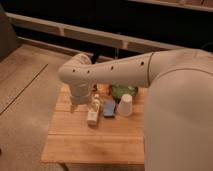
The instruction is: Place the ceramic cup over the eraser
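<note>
The ceramic cup [125, 105] is seen standing on the wooden table [90, 137], and its wider end appears to be turned down. The eraser [109, 107] is laid flat just to the left of the cup; whether the two are touching cannot be told. A white bottle [93, 111] is found further left of the cup, on the other side of the eraser. A green object [123, 91] is placed just behind the cup. The end effector [77, 105] is held some way above the table, well to the left of the cup, beyond the bottle. It is partly open.
</note>
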